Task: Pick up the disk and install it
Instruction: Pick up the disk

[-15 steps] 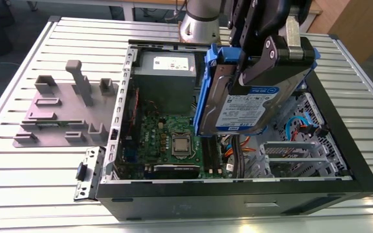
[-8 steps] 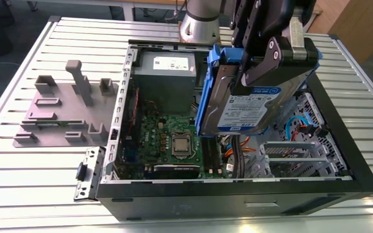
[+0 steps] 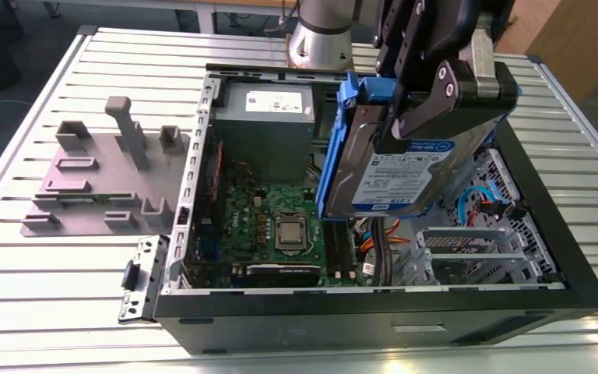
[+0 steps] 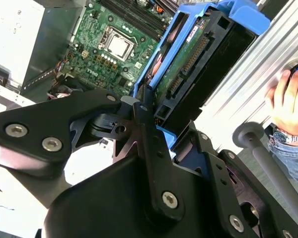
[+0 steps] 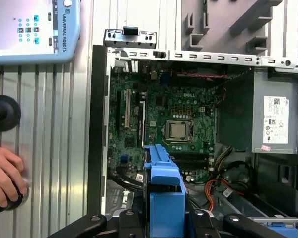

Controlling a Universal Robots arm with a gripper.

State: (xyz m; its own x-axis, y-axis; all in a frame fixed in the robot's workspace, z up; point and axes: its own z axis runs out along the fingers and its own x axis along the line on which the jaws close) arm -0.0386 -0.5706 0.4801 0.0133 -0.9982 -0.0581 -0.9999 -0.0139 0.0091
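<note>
One arm does all the work here, and its gripper [image 3: 439, 105] is clamped on the disk [image 3: 408, 167], which hangs off the table above the open computer case [image 3: 382, 308]. In the exterior view the black fingers [image 3: 455, 86] pinch the drive at its upper end, so the disk lies straight below the claw, its long axis running nearly up and down with a slight tilt, the labelled silver face turned toward the camera and the blue bracket [image 3: 339, 148] along the edge toward the exterior view's left. In the second wrist view the gripper body fills the foreground and the bracket reaches away from it, with the drive's connector edge [image 4: 188, 67] facing up toward the camera. The first wrist view shows the bracket [image 5: 164, 193] poised over the case interior, near the motherboard [image 5: 164, 129] with the processor in its socket [image 5: 178, 130]; the drive looks clear of the boards and cables below, not yet seated anywhere. Farther off stands the grey power supply [image 3: 265, 125], and outside the case, toward the exterior view's left, the grey plastic stand [image 3: 107, 175] rests on the slatted table [image 3: 29, 273]. A person's hand [image 5: 5, 181] lies on the table edge beside a black knob.
</note>
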